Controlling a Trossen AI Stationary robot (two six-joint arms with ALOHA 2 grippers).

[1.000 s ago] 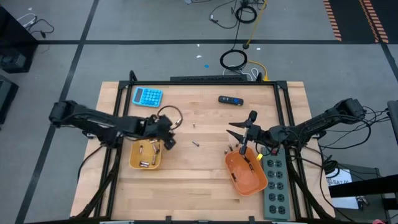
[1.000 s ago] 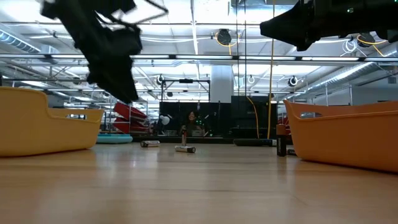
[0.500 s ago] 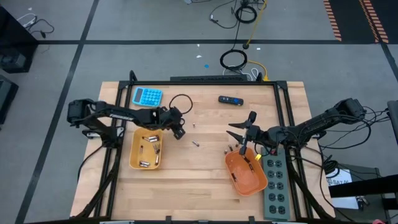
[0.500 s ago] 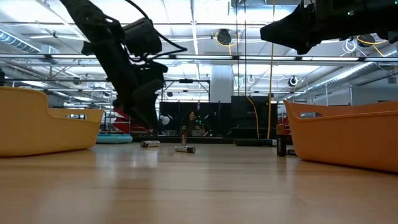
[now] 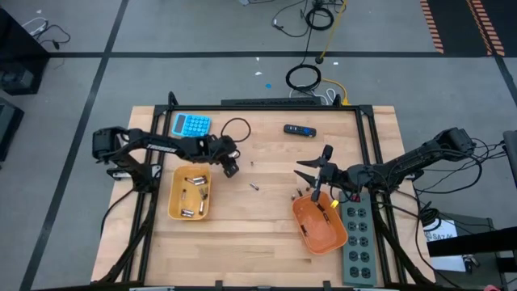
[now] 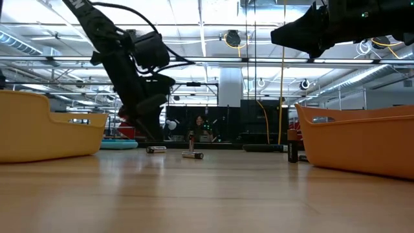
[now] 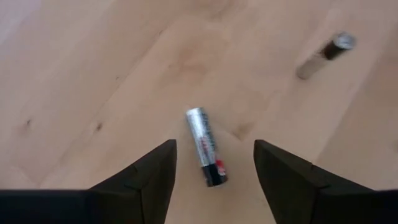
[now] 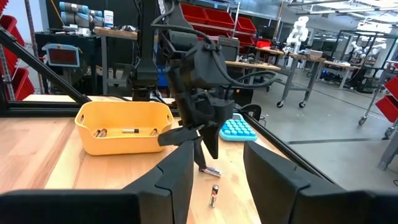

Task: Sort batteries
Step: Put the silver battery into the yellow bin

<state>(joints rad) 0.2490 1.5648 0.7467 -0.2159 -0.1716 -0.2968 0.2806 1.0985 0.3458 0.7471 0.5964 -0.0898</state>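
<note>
Left gripper [image 5: 233, 167] hangs low over the pale wooden table [image 5: 266, 242], just beyond the far right corner of the yellow plastic tray [image 5: 190, 192], its two dark fingers [image 7: 149, 177] spread apart and holding nothing. Between those fingers, in the left wrist view, a silvery cylindrical battery with a dark end [image 7: 206, 147] lies flat on the wood — untouched by either finger. A second small battery [image 7: 324, 56] lies farther off on the table in that same view.

From the low view, two batteries lie on their sides mid-table [image 6: 192, 155] and one stands upright behind them [image 6: 191, 137], with the left arm's gripper [image 6: 143, 124] reaching down close to them. The yellow tray already holds several small metallic batteries [image 5: 194, 191].

Right gripper [image 5: 313, 179] hovers at the far rim of the orange plastic tub [image 5: 320, 225], raised off the table, fingers parted and empty. A few tiny batteries [image 5: 297, 193] sit on the wood just beside that tub's far-left edge, and one more lies near the table's centre [image 5: 254, 187].

At the far side of the table rest a blue calculator [image 5: 191, 125] and a black-and-blue oblong device [image 5: 299, 129] — well apart from each other. A grey power strip [image 5: 359, 240] lies alongside the orange tub.
</note>
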